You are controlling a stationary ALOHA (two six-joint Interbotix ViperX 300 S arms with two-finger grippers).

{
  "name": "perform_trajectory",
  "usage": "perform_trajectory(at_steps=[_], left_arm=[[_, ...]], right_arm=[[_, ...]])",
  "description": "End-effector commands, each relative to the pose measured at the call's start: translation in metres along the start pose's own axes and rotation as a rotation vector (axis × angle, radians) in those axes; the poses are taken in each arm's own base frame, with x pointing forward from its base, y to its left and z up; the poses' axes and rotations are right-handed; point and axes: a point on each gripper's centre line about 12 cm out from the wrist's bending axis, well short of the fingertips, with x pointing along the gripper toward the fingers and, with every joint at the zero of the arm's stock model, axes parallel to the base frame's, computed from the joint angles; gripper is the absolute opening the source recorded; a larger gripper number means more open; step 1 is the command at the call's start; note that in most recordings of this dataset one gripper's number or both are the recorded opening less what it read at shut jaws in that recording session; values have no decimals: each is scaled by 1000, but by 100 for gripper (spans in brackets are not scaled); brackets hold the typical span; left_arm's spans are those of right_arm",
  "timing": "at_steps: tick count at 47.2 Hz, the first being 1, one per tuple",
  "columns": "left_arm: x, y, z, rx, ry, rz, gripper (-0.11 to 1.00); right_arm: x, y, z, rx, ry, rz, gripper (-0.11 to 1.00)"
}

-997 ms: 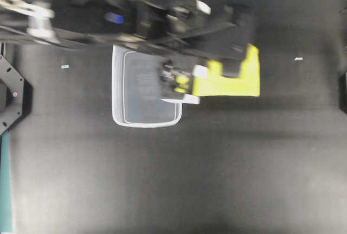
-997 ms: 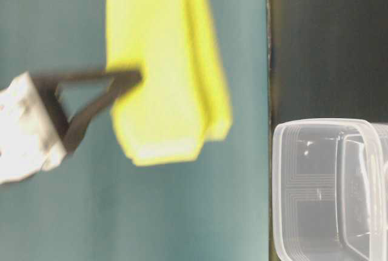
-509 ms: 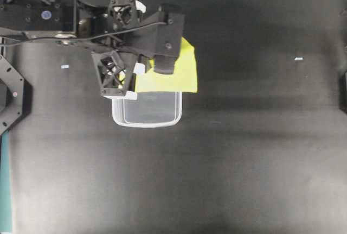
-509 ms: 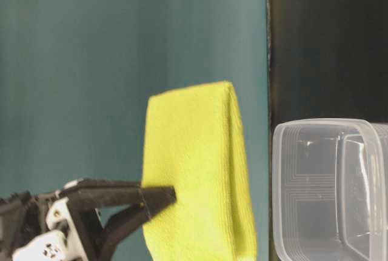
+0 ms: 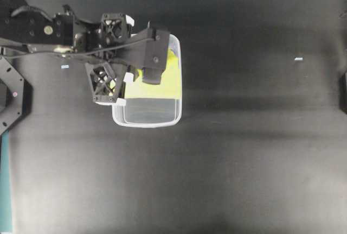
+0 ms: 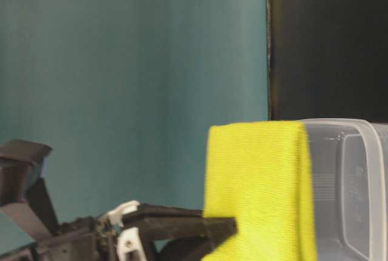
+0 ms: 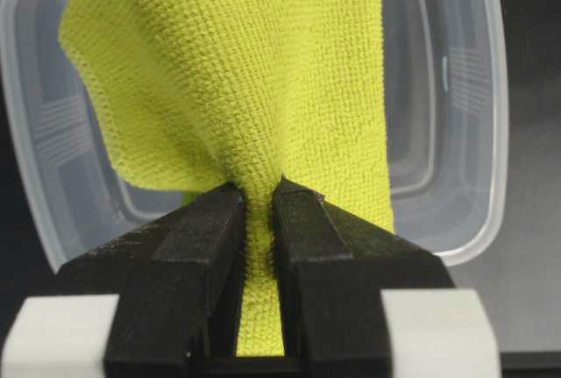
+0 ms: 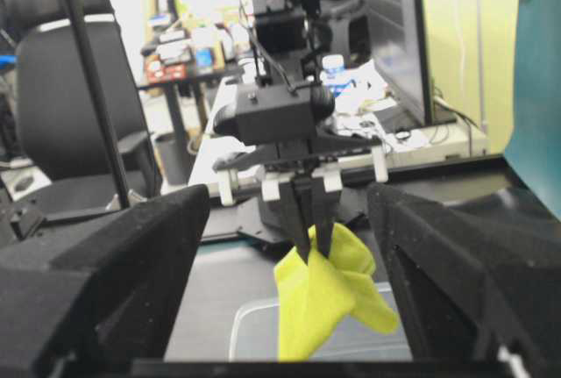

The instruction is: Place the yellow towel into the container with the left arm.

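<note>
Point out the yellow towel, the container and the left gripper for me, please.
yellow towel [image 7: 254, 80]: left wrist view, hanging cloth's middle.
container [image 5: 146, 124]: overhead view, near rim.
left gripper [image 7: 259, 198]: left wrist view, between fingertips.

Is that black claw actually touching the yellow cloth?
Touching. The left wrist view shows the left gripper pinching the yellow towel between both fingers.
</note>
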Motion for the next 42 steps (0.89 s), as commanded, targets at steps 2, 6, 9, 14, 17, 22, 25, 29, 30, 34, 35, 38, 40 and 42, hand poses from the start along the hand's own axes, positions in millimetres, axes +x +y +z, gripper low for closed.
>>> perform_trajectory(at_steps=[2,6,9,14,17,22,25,29,30,34,35,38,40,42], left_arm=[[-1,0,-1,-1,-45,9,7],[4,-1,-7,-1,-44,8,8],[9,-1,-9,-4,-48,8,11],[13,-2,-9,0,-79,11,41],[14,-2,-7,-6,-106,16,60],[11,-1,-5,-17,-136,20,85],[1,0,-1,-22,-168,26,90],[-20,1,1,-25,-224,35,87],[-26,1,1,-26,-241,37,87],[-54,1,-1,-32,-323,48,87],[-60,1,-2,-33,-343,51,87],[-78,0,-6,-34,-407,59,87],[-88,-1,-10,-34,-446,65,87],[-97,-2,-15,-35,-487,71,87]], right_arm=[[2,1,4,5,-11,2,71],[2,1,4,3,-9,2,71],[2,1,3,5,-7,2,71],[2,1,3,5,-4,2,71],[2,0,2,3,-3,2,71],[2,0,2,3,-3,2,71],[2,1,3,5,-4,2,71],[2,1,3,5,-4,2,71],[1,1,3,5,-7,2,71],[1,1,3,5,-7,2,71],[1,1,3,3,-7,2,71],[1,1,3,3,-6,2,71],[1,1,3,3,-6,2,71],[1,1,3,5,-4,2,71]])
